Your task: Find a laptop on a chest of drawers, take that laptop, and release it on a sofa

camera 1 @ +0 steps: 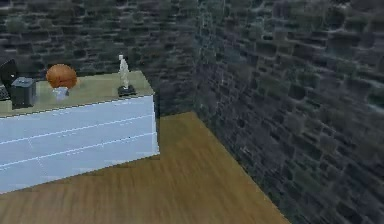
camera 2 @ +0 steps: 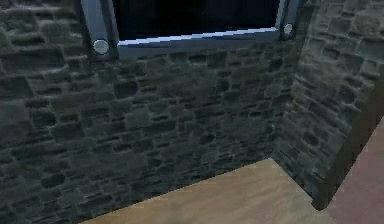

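Rough dark stone walls [camera 1: 280, 90] enclose a plank wood floor [camera 1: 170, 185], open toward the corner. One white chest of drawers [camera 1: 80, 135], three-fronted, carries one orange ball [camera 1: 61, 75], one grey box [camera 1: 24, 92], one slim statuette [camera 1: 124, 75], and at its left end a dark upright slab [camera 1: 5, 75], possibly the laptop. The hand's state cannot be told.

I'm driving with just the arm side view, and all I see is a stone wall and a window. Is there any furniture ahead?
Observer: Yes. In the forward view a white chest of drawers stands at the left.
Operator: Cool! Is anything on top?
Observer: An orange ball sits on it.
Operator: Is the laptop there too?
Observer: A dark thing on top is cut off by the picture's left edge; I can't tell if it's the laptop.
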Motion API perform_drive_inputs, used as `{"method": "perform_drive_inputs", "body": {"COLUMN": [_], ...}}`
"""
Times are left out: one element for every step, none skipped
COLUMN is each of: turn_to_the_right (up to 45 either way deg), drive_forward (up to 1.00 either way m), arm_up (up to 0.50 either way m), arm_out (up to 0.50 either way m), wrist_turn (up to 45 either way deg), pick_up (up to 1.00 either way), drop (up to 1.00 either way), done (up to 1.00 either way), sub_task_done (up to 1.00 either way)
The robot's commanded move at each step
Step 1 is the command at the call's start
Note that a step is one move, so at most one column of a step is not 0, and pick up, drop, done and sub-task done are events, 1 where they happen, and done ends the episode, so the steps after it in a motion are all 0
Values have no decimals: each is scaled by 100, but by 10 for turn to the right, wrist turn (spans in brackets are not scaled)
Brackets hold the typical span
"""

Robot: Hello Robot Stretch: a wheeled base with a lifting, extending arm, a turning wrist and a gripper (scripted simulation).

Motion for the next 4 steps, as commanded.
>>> {"method": "perform_drive_inputs", "body": {"turn_to_the_right": [0,-180,0,-450], "drive_forward": [100,0,5,0], "arm_up": [0,0,0,0], "arm_out": [0,0,0,0], "wrist_turn": [0,0,0,0], "pick_up": [0,0,0,0], "drop": [0,0,0,0], "done": [0,0,0,0], "sub_task_done": [0,0,0,0]}}
